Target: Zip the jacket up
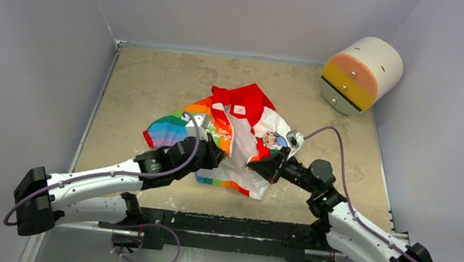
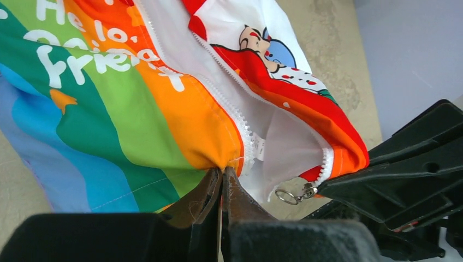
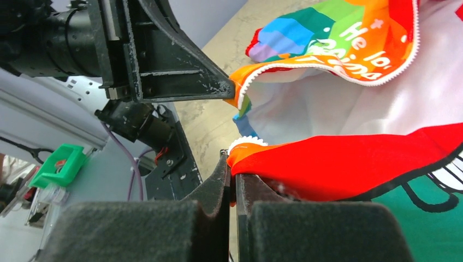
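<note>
From above we see the jacket (image 1: 232,134) bunched on the table (image 1: 143,83), well to the left of the drum (image 1: 360,74) and nearer the arm bases, with both arms meeting at its hem. Only our wrist views show the grips: the left gripper (image 2: 222,173) is clenched on the rainbow panel's bottom corner, the right gripper (image 3: 233,166) on the red-orange edge of the front half nearer the drum. The zipper (image 2: 240,125) gapes over white lining, its ring pull (image 2: 286,195) dangling beside the right gripper
</note>
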